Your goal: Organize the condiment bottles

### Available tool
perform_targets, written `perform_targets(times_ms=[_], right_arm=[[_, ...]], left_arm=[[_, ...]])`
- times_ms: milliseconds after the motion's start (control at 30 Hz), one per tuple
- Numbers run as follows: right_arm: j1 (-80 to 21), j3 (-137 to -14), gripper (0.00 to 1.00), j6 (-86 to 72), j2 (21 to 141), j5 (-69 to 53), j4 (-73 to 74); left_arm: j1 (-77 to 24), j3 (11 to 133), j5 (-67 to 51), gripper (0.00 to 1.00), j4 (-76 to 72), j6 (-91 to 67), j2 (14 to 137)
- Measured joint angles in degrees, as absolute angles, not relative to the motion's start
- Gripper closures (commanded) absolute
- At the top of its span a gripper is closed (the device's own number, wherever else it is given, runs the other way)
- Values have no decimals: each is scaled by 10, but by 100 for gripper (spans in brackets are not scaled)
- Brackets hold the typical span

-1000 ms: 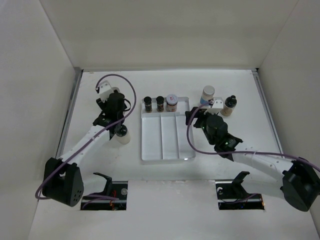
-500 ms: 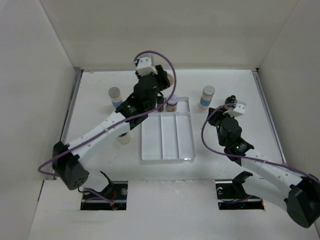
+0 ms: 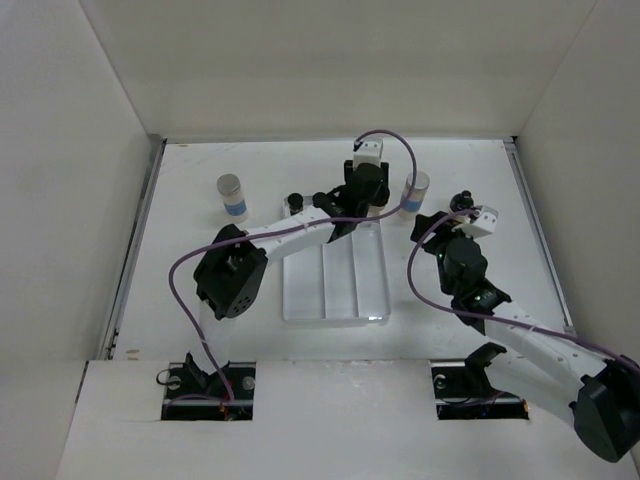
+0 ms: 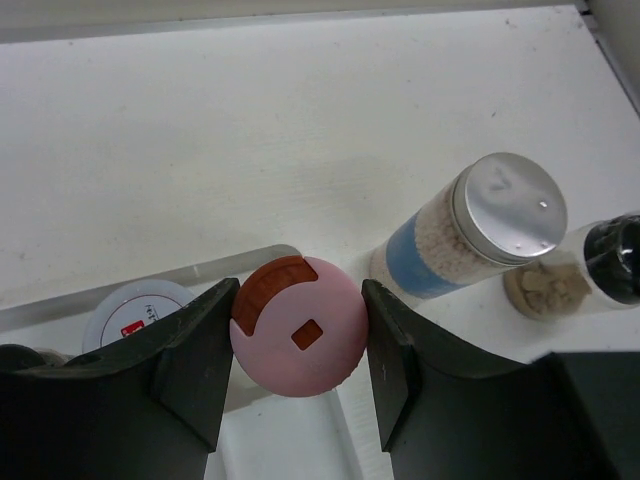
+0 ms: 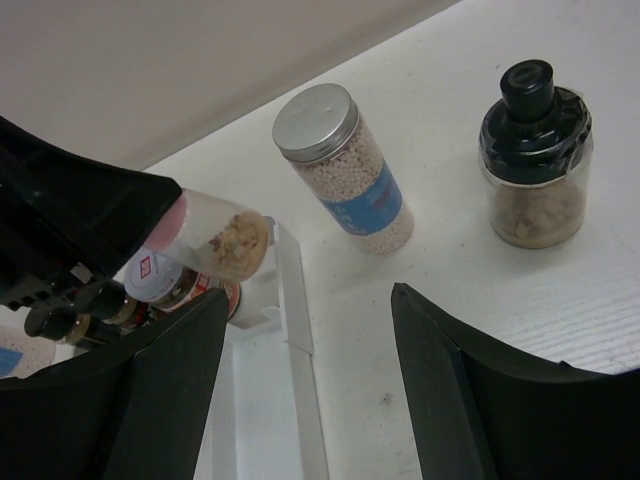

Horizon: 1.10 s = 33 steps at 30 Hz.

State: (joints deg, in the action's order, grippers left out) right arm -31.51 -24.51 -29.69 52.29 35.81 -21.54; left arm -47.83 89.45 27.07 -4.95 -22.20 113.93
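The left tool (image 4: 298, 345) clamps the pink-capped bottle (image 4: 300, 322), the right tool (image 5: 308, 305) gapes empty; lowered carelessly, the bottle may snag the rim of the tray (image 4: 215, 262).

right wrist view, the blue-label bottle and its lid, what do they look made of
The blue-label bottle looks like clear, glossy plastic or glass, which one is open; pale granules show through its wall. Its lid seems brushed metal or metallised plastic: silver, with soft highlights.
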Motion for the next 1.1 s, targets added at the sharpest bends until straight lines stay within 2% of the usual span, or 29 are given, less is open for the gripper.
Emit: perform_targets(times_ms=[767,933,1100], right_arm=[[-315,-244,22,-297,524,358,-231],[-315,-244,19,-297,524,358,-232],[-315,-244,11,-297,524,358,-232]], left_arm=[[-450,889,259,74,-53,-207,1180],[-450,889,259,72,-53,-203,1191],[-450,889,259,65,-58,-199,1212]])
